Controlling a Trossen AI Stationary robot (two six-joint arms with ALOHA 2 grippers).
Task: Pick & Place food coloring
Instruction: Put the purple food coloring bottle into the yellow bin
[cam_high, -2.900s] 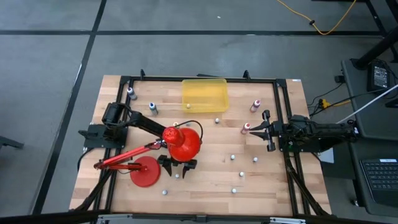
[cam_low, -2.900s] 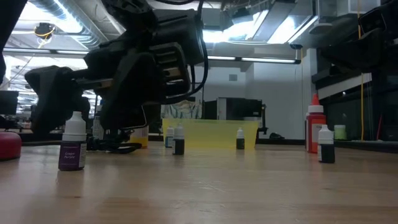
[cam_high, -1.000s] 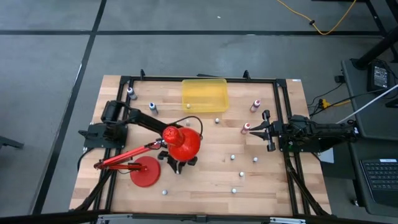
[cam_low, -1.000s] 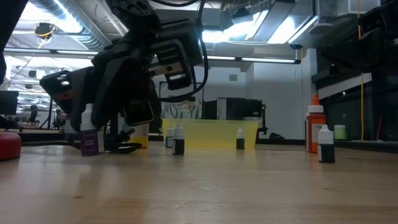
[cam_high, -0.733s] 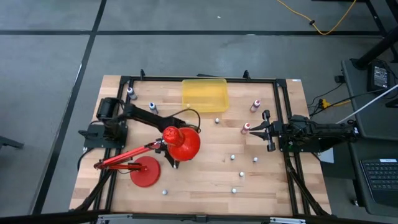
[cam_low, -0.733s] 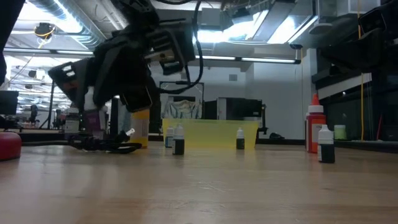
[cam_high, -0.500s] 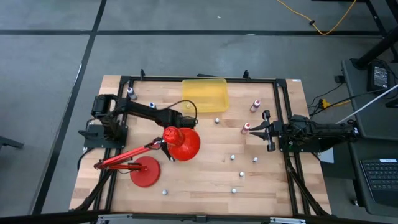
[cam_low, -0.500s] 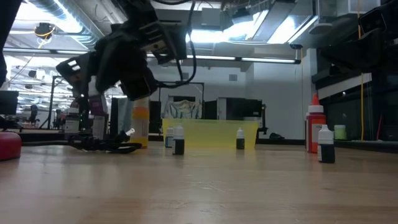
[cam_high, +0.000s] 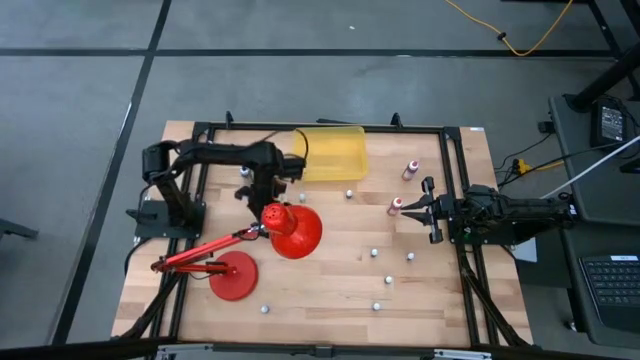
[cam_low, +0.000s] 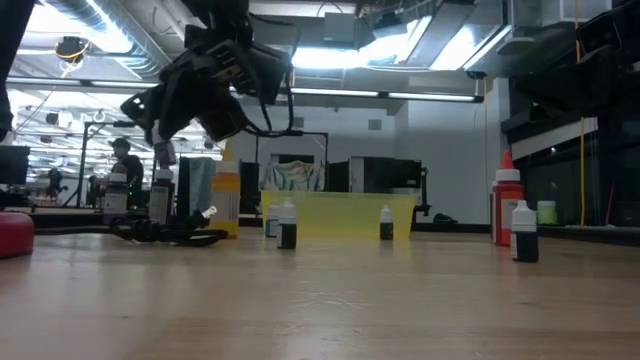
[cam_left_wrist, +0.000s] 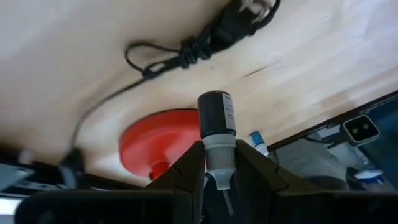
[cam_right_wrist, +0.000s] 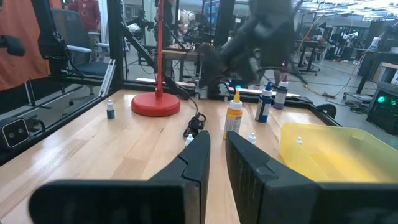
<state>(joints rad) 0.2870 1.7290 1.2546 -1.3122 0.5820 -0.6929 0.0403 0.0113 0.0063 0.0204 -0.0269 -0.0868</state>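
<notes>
1. the left gripper (cam_left_wrist: 219, 163) is clenched on a small dark food coloring bottle (cam_left_wrist: 216, 127), held by its pale cap end between the 2 fingers (cam_left_wrist: 186, 169).
2. in the high view this left gripper (cam_high: 262, 185) is in the air over the counter (cam_high: 340, 270), between the red lamp (cam_high: 290, 230) and the yellow bin (cam_high: 330, 152).
3. the right gripper (cam_high: 428, 210) is at the right side of the counter, slightly open and holding nothing, with a pink bottle (cam_high: 396, 206) just beside it.
4. other small bottles (cam_high: 375, 253) stand scattered on the counter.
</notes>
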